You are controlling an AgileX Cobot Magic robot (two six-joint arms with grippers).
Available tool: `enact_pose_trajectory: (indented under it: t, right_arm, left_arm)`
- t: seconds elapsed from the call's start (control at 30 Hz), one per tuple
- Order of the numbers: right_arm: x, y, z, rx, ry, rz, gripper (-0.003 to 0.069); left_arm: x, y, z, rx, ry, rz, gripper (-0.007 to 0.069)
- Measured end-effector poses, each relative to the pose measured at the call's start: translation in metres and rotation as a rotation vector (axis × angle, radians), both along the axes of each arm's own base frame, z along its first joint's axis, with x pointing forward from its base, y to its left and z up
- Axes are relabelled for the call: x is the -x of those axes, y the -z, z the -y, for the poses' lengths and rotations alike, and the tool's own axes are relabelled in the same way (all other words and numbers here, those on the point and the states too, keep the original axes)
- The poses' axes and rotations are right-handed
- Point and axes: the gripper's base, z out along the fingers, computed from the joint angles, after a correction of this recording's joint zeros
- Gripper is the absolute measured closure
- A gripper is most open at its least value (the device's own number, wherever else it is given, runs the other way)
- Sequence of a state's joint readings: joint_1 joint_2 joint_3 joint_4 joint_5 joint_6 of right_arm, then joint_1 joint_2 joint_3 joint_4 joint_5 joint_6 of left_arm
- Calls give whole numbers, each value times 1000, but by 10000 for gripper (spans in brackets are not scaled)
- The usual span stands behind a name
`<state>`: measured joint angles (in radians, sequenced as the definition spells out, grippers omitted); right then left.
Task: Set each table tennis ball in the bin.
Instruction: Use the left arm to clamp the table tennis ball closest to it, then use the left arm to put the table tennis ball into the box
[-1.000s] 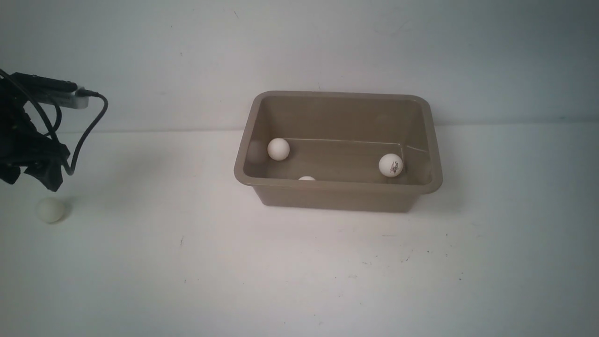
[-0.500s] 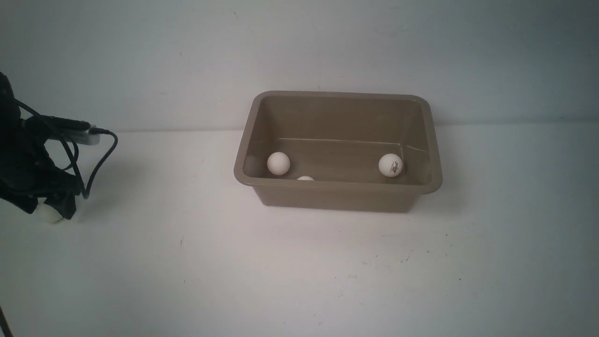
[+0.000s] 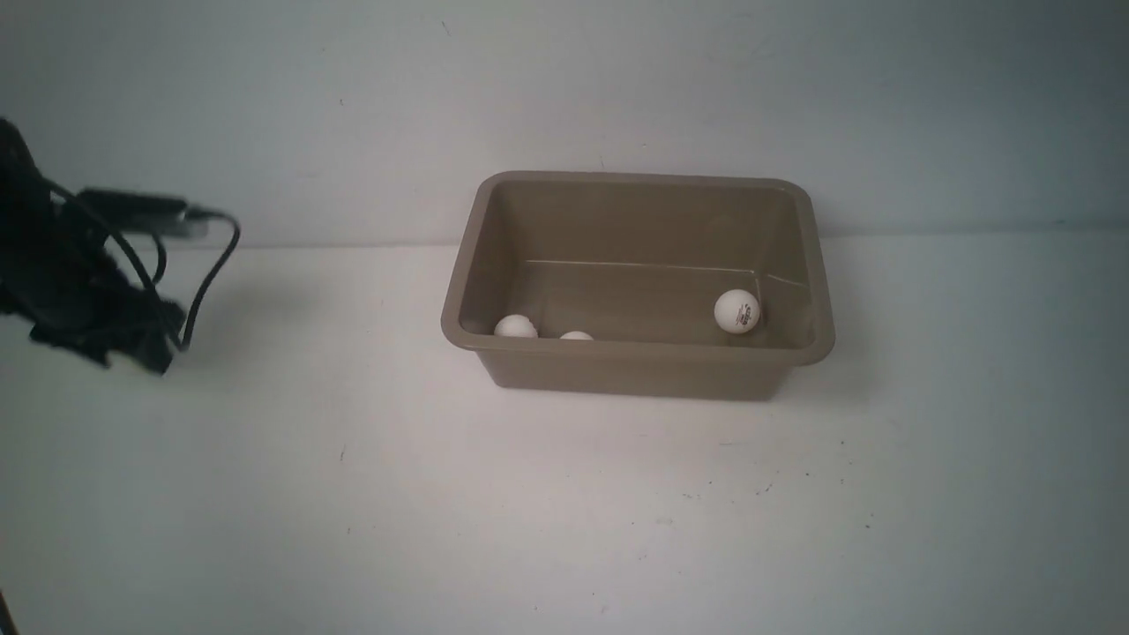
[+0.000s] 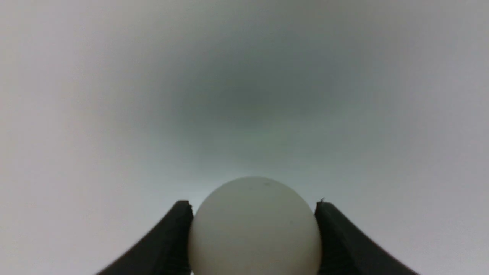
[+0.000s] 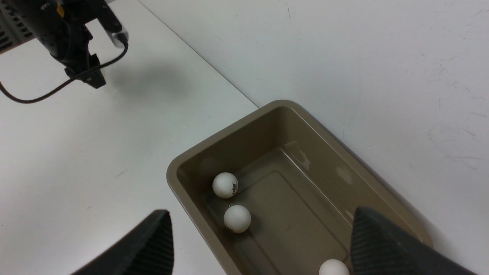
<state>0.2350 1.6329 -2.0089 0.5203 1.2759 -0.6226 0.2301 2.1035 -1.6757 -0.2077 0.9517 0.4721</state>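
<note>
The white worktop (image 3: 564, 511) is the biggest thing here. The taupe bin (image 3: 635, 351) sits toward its back, near the wall.

The left hand (image 3: 139, 351) is way off at the far left, above the worktop and well apart from the bin. It's clamped on the fourth ball (image 4: 254, 229), with its fingers (image 4: 168, 244) on opposite sides at roughly the widest part. The right hand (image 5: 259, 213) is held high, off to the side of the bin, with its jaws spread wide and nothing between them.

The other three balls are already on the bin floor. The right-end ball (image 3: 736, 310) shows its logo, and the left-end ball (image 3: 515, 327) and middle ball (image 3: 576, 336) are tucked against the near wall.

I'd guess these balls weigh next to nothing, and they're smooth and round. Too hard a squeeze, or a grip off the middle, could let one squirt out and roll, so a gentle pinch across the widest part looks right.

The views differ a lot. From the front, the left hand is a dark blur and you can't see the held ball at all. Only the left wrist view shows it. The front view also has the near wall cutting off two balls, while the right wrist view shows them whole. The right hand isn't in the front view.
</note>
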Motion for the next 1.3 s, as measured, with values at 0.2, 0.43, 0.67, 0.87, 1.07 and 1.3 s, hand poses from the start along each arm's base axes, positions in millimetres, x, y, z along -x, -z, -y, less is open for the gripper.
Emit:
enact_pose_trajectory:
  t: [0.2, 0.43, 0.67, 0.87, 1.07, 1.3]
  right_arm:
    - [0, 0, 0, -2, -1, -1, 95]
    - [0, 0, 0, -2, -1, -1, 95]
    - [0, 0, 0, -4, -2, -1, 95]
    - [0, 0, -1, -12, -6, -3, 95]
    - [0, -1, -1, -6, -12, 4, 95]
    - [8, -8, 4, 24, 0, 40, 95]
  left_arm:
    - [-7, -102, 81, 215, 324, 303, 272]
    - [-3, -121, 190, 358, 680, 397, 272]
    - [-13, -69, 262, 245, 822, 410, 272]
    - [-23, -10, 293, 160, 879, 372, 248]
    - [-31, -1, 297, 159, 715, 379, 38]
    - [-23, -93, 270, 28, 631, 480, 49]
